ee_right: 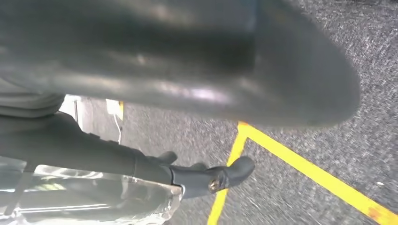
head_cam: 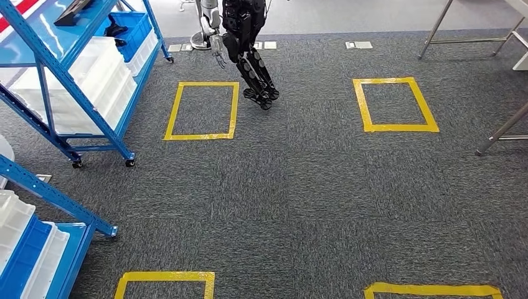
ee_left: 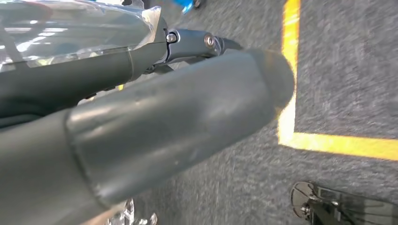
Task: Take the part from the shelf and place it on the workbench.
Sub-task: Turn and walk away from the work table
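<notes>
Head view: bright, even, sharp. Wrist views: thumb (ee_left: 178,126) out of focus; plastic wrap (ee_right: 94,197) glaring; carpet (ee_right: 300,197) motion-blurred.
</notes>
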Available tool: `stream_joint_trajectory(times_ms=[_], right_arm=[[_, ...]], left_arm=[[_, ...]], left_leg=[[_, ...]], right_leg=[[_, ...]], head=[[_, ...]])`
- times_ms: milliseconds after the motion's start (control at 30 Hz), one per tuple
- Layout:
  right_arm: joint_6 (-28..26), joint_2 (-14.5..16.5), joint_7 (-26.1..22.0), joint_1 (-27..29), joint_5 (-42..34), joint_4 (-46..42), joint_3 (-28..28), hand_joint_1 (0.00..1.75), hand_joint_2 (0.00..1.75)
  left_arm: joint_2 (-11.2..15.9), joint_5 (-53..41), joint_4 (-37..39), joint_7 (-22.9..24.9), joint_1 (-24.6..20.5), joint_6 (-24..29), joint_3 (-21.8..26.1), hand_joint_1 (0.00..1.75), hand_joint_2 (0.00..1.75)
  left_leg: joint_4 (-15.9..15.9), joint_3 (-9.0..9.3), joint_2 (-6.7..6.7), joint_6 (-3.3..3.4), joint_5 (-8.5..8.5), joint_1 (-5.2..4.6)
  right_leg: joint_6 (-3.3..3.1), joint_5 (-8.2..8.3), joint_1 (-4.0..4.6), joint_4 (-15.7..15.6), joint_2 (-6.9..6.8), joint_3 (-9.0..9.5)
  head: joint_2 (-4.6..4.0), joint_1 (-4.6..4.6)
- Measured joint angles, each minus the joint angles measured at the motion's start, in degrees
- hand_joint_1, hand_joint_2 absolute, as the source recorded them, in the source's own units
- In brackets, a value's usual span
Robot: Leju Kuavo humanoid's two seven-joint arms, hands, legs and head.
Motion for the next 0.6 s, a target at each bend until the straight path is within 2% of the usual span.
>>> stream_joint_trajectory(times_ms=[33,67,100,133,167,200,267,300,333,367,400,433,467,533,600], right_arm=[[0.0,-0.01,0.02,0.08,0.11,0.0,-0.01,0.0,0.0],[0.0,-0.03,0.05,0.16,0.21,0.0,-0.02,0.0,0.0],[0.0,-0.05,0.08,0.21,0.26,0.0,-0.02,0.0,0.0],[0.0,-0.07,0.1,0.22,0.29,0.0,-0.03,0.0,0.0],[0.0,-0.05,0.11,0.2,0.32,0.0,-0.03,0.0,0.0],[0.0,-0.02,0.11,0.13,0.33,0.0,-0.03,0.0,0.0],[0.0,0.07,0.11,0.0,0.38,0.0,-0.03,0.0,0.0],[0.0,0.11,0.11,-0.05,0.44,0.0,-0.03,0.0,0.0],[0.01,0.17,0.11,-0.09,0.53,0.0,-0.03,0.0,0.0],[0.02,0.27,0.11,-0.14,0.64,-0.01,-0.03,0.0,0.0],[0.03,0.36,0.11,-0.21,0.78,-0.03,-0.03,0.0,0.0],[0.04,0.41,0.12,-0.26,0.93,-0.06,-0.03,0.0,0.0],[0.08,0.44,0.13,-0.26,1.08,-0.09,-0.03,0.0,0.0],[0.24,0.37,0.13,-0.12,1.31,-0.1,-0.03,0.0,0.0],[0.43,0.22,0.13,0.1,1.36,-0.09,-0.03,0.0,0.0]], left_arm=[[-0.02,0.0,0.01,0.02,-0.06,0.0,-0.01,0.0,0.0],[-0.03,0.0,0.01,0.05,-0.1,0.0,-0.01,0.0,0.0],[-0.04,0.0,0.01,0.08,-0.09,0.0,-0.01,0.0,0.0],[-0.04,0.01,0.01,0.13,-0.05,0.0,-0.01,0.0,0.0],[-0.04,0.01,0.0,0.17,0.0,0.0,-0.01,0.0,0.0],[-0.03,0.02,0.0,0.2,0.02,0.0,0.0,0.0,0.0],[-0.01,0.02,0.0,0.21,-0.15,0.01,0.0,0.0,0.0],[0.01,0.02,0.0,0.21,-0.28,0.01,0.0,0.0,0.0],[0.02,0.02,0.0,0.22,-0.37,0.02,-0.01,0.0,0.0],[0.02,0.04,0.0,0.22,-0.38,0.02,-0.01,0.0,0.0],[-0.01,0.09,0.01,0.22,-0.3,0.02,-0.01,0.0,0.0],[-0.04,0.18,0.01,0.23,-0.22,0.02,-0.01,0.0,0.0],[-0.06,0.35,0.01,0.22,-0.21,0.02,0.0,0.0,0.0],[-0.09,0.64,0.01,0.19,-0.36,0.02,0.02,0.0,0.0],[-0.12,0.84,0.01,0.16,-0.42,0.01,0.02,0.0,0.0]], left_leg=[[3.85,-1.78,1.32,-0.1,-1.96,-0.02],[7.73,-3.62,1.95,-0.13,-3.65,0.0],[10.31,-4.83,2.17,-0.06,-4.47,0.0],[10.88,-5.06,2.29,0.12,-4.22,-0.03],[9.15,-4.08,2.52,0.46,-2.95,-0.13],[5.49,-2.04,3.25,0.97,-1.09,-0.37],[-2.07,2.04,6.2,2.09,1.35,-1.31],[-4.16,3.09,7.24,2.5,1.73,-1.74],[-4.91,3.34,7.59,2.73,1.61,-2.07],[-5.14,3.29,6.83,2.89,1.75,-2.18],[-5.61,3.52,6.05,3.05,2.08,-1.98],[-6.2,3.79,5.31,3.18,2.45,-1.76],[-6.76,4.04,4.54,3.37,2.88,-1.49],[-7.28,4.15,2.96,3.58,3.35,-1.16],[-7.26,4.04,1.08,3.6,3.47,-1.04]], right_leg=[[-0.2,-0.08,0.26,0.0,-0.75,-0.03],[-0.38,-0.19,0.54,0.0,-1.62,-0.04],[-0.57,-0.31,0.78,0.0,-2.47,-0.02],[-0.74,-0.42,0.99,0.0,-3.28,0.04],[-0.89,-0.53,1.17,0.0,-4.04,0.14],[-1.04,-0.65,1.31,0.0,-4.74,0.32],[-1.12,-0.92,1.64,-0.03,-6.06,0.67],[-1.06,-1.03,1.73,-0.05,-6.69,0.79],[-0.9,-1.12,1.76,-0.11,-7.35,0.87],[-0.75,-1.18,1.79,-0.23,-8.03,1.02],[-0.57,-1.31,1.76,-0.18,-8.03,1.05],[-0.42,-1.66,1.73,0.26,-7.02,1.0],[-0.39,-2.51,1.68,1.79,-5.26,0.41],[-0.51,-5.47,1.26,8.2,-1.51,-2.5],[-0.25,-7.83,0.79,15.05,-0.47,-5.93]], head=[[0.0,-0.16],[0.01,-0.22],[0.01,-0.21],[0.01,-0.22],[0.01,-0.22],[0.01,-0.22],[0.0,-0.17],[0.0,-0.19],[0.0,-0.18],[0.0,-0.23],[0.0,-0.24],[0.0,-0.2],[0.0,-0.17],[0.0,-0.01],[0.0,0.08]])
